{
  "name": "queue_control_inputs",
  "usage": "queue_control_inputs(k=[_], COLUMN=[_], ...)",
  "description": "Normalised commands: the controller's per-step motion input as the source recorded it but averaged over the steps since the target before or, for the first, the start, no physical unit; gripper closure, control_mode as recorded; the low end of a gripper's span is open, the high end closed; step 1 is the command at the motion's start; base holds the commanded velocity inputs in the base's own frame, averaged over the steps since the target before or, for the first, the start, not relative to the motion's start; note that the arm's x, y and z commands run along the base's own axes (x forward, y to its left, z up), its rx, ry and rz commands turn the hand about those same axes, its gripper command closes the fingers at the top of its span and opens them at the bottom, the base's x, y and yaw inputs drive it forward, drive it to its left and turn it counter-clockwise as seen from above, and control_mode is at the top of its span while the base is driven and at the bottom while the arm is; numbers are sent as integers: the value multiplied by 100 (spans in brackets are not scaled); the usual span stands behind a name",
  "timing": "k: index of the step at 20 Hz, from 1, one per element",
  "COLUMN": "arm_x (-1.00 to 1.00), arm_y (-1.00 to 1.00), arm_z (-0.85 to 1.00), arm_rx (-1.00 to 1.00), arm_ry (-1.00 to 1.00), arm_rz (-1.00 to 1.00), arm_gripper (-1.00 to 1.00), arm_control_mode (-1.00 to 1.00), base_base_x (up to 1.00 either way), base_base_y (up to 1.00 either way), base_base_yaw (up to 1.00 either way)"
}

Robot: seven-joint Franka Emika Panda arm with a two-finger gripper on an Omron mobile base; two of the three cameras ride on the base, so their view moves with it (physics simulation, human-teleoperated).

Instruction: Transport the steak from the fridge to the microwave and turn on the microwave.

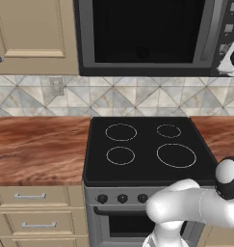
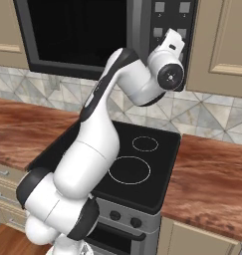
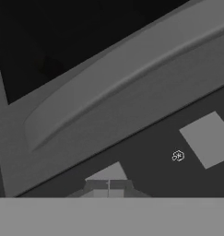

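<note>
The microwave [image 1: 142, 34] [image 2: 77, 35] hangs above the stove with its dark door closed. Its curved grey door handle [image 3: 132, 87] crosses the hand view. My gripper [image 3: 108, 185] is shut, its two tips pressed together right at a pale grey button [image 3: 106, 173] of the right-side button panel [image 2: 172, 20] [image 1: 229, 24]. Another square button [image 3: 206, 138] lies to one side of it. My white hand [image 2: 171, 50] is raised against that panel. The steak shows faintly through the dark door; the fridge is out of view.
A black four-ring stove [image 1: 147, 144] [image 2: 137, 159] with an oven sits below, between wooden counters [image 1: 36, 144] [image 2: 212, 179]. Beige wall cabinets [image 1: 32, 34] [image 2: 222, 45] flank the microwave. Drawers [image 1: 32, 212] sit under the left counter.
</note>
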Motion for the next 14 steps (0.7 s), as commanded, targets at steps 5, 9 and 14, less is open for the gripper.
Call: queue_control_inputs(k=[5, 9, 14], arm_x=[38, 39, 54], arm_y=[-4, -5, -3], arm_z=[-3, -16, -29], arm_rx=[0, -1, -6], arm_ry=[0, 0, 0], arm_rz=[0, 0, 0], arm_gripper=[100, 100, 100], arm_control_mode=[-100, -100, -100], base_base_x=[0, 0, 0], base_base_y=[0, 0, 0], base_base_yaw=[0, 0, 0])
